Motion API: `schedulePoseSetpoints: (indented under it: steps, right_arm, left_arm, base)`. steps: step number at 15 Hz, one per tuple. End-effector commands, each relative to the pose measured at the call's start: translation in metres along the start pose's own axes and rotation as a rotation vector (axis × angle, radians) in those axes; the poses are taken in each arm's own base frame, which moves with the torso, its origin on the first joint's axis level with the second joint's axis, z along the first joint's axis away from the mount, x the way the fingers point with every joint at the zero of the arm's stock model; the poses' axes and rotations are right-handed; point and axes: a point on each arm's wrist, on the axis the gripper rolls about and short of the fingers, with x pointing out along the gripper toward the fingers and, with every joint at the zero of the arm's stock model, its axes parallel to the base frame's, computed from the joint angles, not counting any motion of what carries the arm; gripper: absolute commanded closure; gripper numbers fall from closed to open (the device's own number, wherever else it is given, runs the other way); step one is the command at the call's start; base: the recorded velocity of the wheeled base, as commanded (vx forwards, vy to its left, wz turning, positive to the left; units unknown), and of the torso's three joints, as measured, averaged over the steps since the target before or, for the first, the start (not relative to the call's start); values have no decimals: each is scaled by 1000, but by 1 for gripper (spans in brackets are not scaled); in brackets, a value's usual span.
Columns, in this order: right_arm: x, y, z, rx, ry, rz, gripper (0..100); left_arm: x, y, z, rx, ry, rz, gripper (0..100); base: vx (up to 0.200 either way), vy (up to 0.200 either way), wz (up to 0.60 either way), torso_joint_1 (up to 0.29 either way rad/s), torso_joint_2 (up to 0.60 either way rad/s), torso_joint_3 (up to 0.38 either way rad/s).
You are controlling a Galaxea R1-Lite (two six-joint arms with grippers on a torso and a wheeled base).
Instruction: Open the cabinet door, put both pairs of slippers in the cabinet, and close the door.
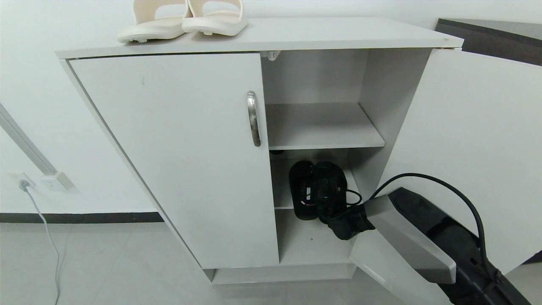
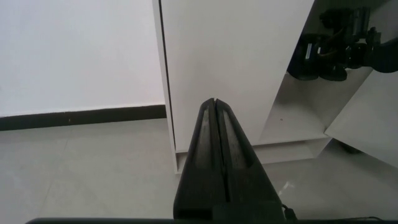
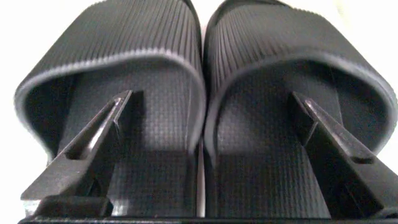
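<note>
Right arm (image 1: 406, 237): enters the head view from 5 o'clock, slanted up toward 10 o'clock into the open half of the cabinet (image 1: 338, 31); black cable (image 1: 444, 182) arched over the wrist.
Right gripper (image 1: 329, 208): at the heel ends of the black slippers (image 1: 315, 188); fingers (image 3: 93, 143) spread wide, one slid under each strap, low over the footbeds, with the slippers' adjoining side walls between them and a gap to either finger.
Left gripper (image 2: 214, 107): well above the floor, aimed at the lower part of the shut door; fingers pressed flat together, nothing between them.
Black slippers: pair side by side and touching, toes to the back, on the middle shelf (image 1: 280, 186) of the right-hand compartment, at 5 o'clock of the handle.
Cream slippers (image 1: 186, 23): pair side by side on the cabinet top, near its front edge, at 11 o'clock in the head view.
Cabinet: white, two doors; left door (image 1: 178, 156) shut, upright metal handle (image 1: 253, 118) at its 3 o'clock edge; right door (image 1: 461, 140) swung open toward 3 o'clock.
Shelves: upper shelf (image 1: 322, 127) at 12 o'clock of the black pair, bottom board (image 1: 305, 241) at 6 o'clock.
Room: pale tiled floor (image 1: 106, 262), white wall (image 1: 38, 106), black skirting strip (image 1: 84, 217) at 8 o'clock, wall socket (image 1: 21, 182) at 9 o'clock with a white cord (image 1: 48, 237) dropping to the floor, dark furniture (image 1: 499, 40) at 2 o'clock behind the open door.
</note>
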Motion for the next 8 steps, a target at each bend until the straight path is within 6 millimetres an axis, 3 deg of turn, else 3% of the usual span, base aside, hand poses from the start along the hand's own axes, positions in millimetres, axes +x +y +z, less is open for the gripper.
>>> schedulePoseSetpoints:
  steps: [1, 4, 8]
  right_arm:
    - [-18, 1, 15, 1, -9, 17, 0]
    - [-48, 5, 24, -8, -1, 49, 0]
    - [-111, -2, 36, -16, -5, 99, 0]
  left_arm:
    - [0, 0, 0, 0, 1, 0, 100]
    - [0, 0, 0, 0, 1, -1, 100]
    - [0, 0, 0, 0, 1, -1, 100]
  base:
    - [0, 0, 0, 0, 0, 0]
    - [0, 0, 0, 0, 0, 0]
    - [0, 0, 0, 0, 0, 0]
